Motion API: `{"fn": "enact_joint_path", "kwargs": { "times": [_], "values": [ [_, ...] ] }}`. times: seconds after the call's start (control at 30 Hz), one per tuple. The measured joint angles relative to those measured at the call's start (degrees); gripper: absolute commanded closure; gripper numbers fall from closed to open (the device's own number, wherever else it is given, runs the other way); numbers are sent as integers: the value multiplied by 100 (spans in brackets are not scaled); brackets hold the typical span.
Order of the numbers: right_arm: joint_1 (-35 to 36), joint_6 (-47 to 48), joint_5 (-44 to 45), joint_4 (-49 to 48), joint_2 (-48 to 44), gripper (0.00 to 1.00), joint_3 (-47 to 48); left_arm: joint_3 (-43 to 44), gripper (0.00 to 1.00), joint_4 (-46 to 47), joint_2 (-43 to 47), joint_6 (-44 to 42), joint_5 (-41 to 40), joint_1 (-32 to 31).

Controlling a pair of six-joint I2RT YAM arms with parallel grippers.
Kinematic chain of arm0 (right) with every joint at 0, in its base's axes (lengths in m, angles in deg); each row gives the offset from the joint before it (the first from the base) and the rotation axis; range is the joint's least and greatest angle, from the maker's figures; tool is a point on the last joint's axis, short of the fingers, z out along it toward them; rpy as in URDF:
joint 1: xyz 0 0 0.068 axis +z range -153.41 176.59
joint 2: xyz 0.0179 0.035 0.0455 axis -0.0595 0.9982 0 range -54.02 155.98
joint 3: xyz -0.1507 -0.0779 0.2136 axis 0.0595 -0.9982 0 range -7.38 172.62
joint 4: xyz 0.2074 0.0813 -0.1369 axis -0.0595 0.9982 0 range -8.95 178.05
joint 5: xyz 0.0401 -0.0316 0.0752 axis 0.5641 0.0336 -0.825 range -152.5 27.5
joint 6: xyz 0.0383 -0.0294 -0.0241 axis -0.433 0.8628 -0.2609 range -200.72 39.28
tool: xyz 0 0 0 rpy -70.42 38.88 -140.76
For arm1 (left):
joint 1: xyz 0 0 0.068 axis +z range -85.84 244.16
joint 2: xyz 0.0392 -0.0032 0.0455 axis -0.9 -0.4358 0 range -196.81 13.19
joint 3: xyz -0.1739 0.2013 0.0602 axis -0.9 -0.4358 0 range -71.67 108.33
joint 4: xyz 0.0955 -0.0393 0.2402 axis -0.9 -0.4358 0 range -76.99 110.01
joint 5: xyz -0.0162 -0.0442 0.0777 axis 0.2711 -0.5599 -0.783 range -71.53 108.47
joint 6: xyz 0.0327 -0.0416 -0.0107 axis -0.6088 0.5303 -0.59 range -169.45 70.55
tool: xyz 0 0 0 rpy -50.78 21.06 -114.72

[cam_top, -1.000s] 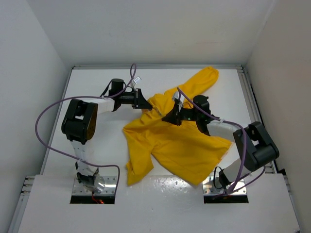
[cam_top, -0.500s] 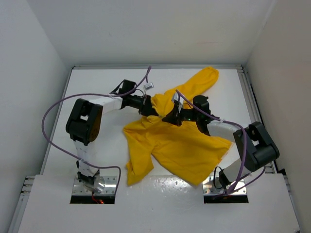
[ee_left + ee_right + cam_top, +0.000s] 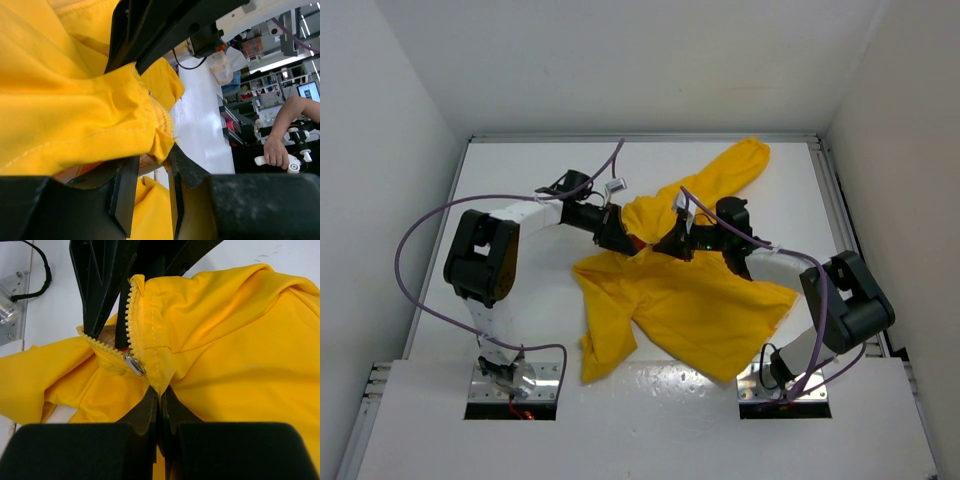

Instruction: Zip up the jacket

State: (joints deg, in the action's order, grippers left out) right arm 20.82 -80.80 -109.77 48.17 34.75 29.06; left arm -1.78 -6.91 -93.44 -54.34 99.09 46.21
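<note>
Jacket (image 3: 690,300) crumpled, bright yellow, zipper (image 3: 131,320) undone

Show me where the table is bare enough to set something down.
Bare white table: the far-left corner behind the left arm; the near-left patch between that arm and the small bright yellow fabric jacket; the far-right corner beside its sleeve. Crowded: the middle, where left gripper and right gripper meet.

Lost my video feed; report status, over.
Right gripper shut on small bright yellow fabric jacket beside silver zipper slider. Left gripper at jacket edge, grip unclear. Zipper teeth apart. No obstruction seen.
</note>
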Motion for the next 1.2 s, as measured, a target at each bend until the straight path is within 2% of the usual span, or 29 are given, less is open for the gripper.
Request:
{"fn": "enact_joint_path", "kwargs": {
  "times": [0.27, 0.53, 0.87, 1.03, 1.2],
  "values": [
    [140, 4, 28, 205, 0, 100, 114, 564, 66, -243, -42, -111, -144, 0],
    [234, -223, 177, 463, 0, 100, 345, 673, 66, -247, -59, 0, -492, 0],
    [319, -293, 317, 645, 0, 100, 433, 601, 61, 546, -116, 861, -715, 0],
    [330, -299, 358, 662, -2, 100, 452, 601, 54, 688, -116, 1023, -662, 0],
    [339, -315, 378, 750, -2, 100, 452, 601, 54, 741, -116, 1106, -533, -7]
  ]
}}
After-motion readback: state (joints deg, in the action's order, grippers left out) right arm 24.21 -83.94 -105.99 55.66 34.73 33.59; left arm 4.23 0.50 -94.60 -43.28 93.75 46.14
